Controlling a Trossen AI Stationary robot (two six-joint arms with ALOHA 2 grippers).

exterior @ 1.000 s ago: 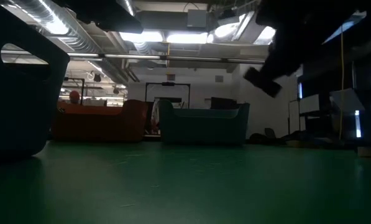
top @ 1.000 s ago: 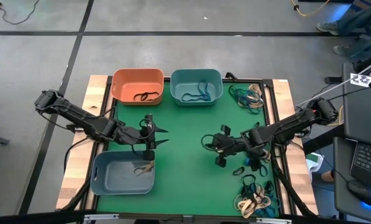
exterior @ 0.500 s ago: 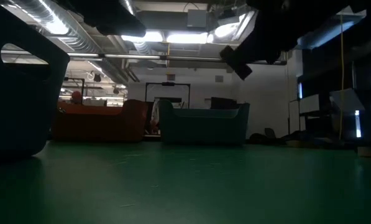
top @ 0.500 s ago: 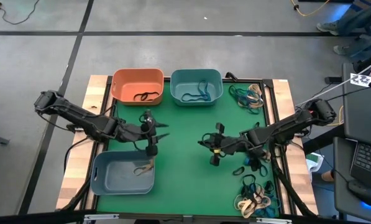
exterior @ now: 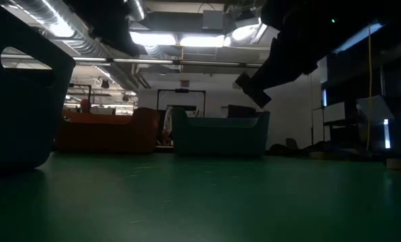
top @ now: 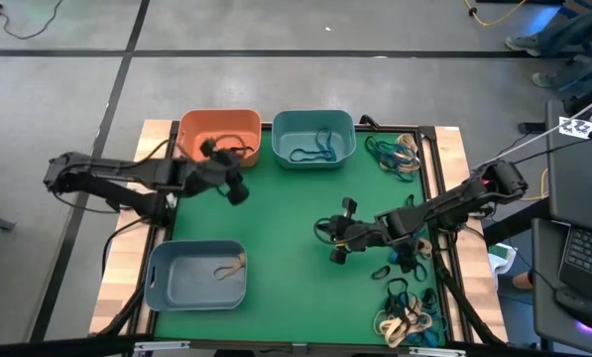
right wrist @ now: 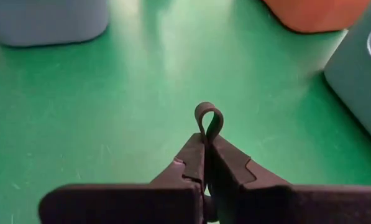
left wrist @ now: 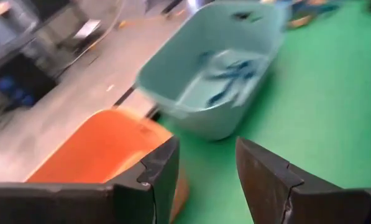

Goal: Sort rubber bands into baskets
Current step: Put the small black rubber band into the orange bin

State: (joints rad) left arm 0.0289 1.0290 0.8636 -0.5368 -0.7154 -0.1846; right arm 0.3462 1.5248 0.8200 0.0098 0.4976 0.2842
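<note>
My right gripper [right wrist: 207, 142] is shut on a dark rubber band [right wrist: 209, 121] above the middle of the green mat [top: 286, 228]; it also shows in the high view [top: 325, 231]. My left gripper [left wrist: 207, 149] hovers open and empty by the near right corner of the orange basket [top: 219, 137], shown from above too [top: 236, 188]. The orange basket holds black bands [top: 234, 152]. Blue ones [top: 315, 146] lie in the teal basket [top: 313, 137], and a tan one [top: 231, 266] in the grey-blue basket [top: 196, 275]. My right gripper pinches the dark band between its two fingertips [right wrist: 194, 152], and a small loop of the band [right wrist: 209, 113] sticks out past them. The fingers slant down from the table's right side. The band is lifted clear of the mat.
Loose rubber bands lie in two heaps on the mat's right side, one far [top: 395, 154] and one near [top: 405, 315], with a few stray ones [top: 383, 270] by my right arm. The mat's middle and left are bare green.
My left gripper has swung up from the grey-blue basket's far edge toward the table's far edge, to beside the orange basket, turning as it went. My right gripper has crept toward the table's left and a little lower, staying shut on the dark band.
</note>
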